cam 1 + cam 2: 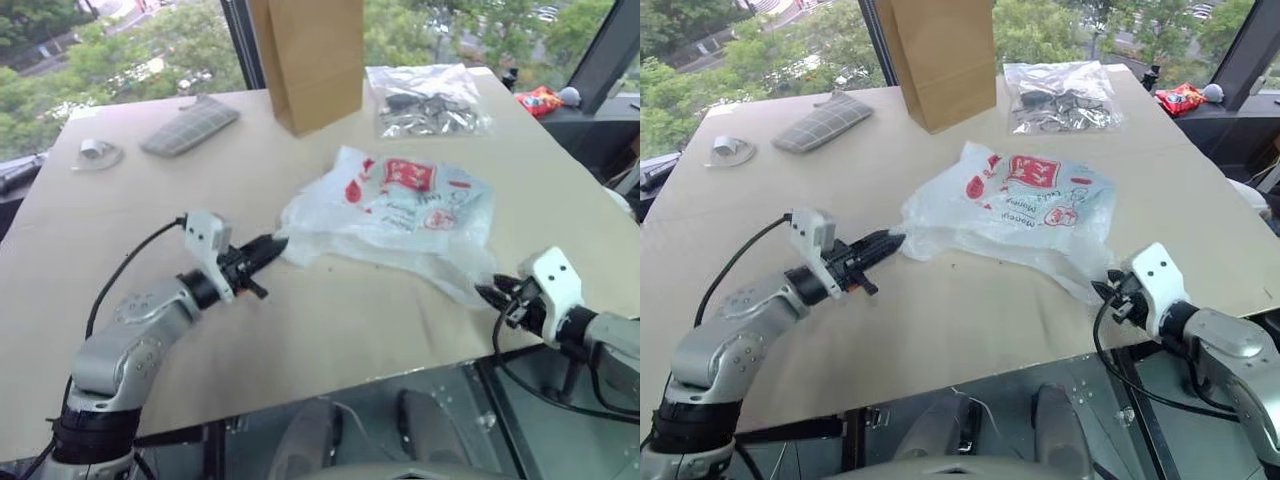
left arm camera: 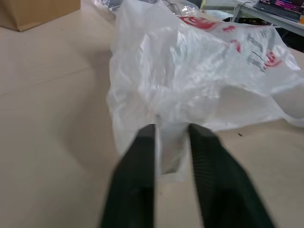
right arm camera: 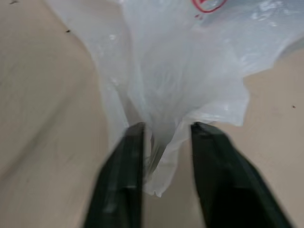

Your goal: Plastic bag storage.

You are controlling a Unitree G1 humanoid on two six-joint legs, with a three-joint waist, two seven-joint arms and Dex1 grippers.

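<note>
Now straddled by parted jaws at opposite ends, plastic bag [image 1: 400, 215] mid-tabletop [image 1: 120, 230]; left gripper [image 2: 172, 135], right gripper [image 3: 166, 130], seemingly for folding.

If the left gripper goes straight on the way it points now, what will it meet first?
Probably the plastic bag. The left gripper points at the bag's near corner, and a fold of the film already lies between its parted fingers, so nothing else comes first.

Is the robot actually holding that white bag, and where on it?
Not gripped: the plastic bag lies on the table. Its ends sit between the parted fingers of the left gripper and right gripper.
</note>
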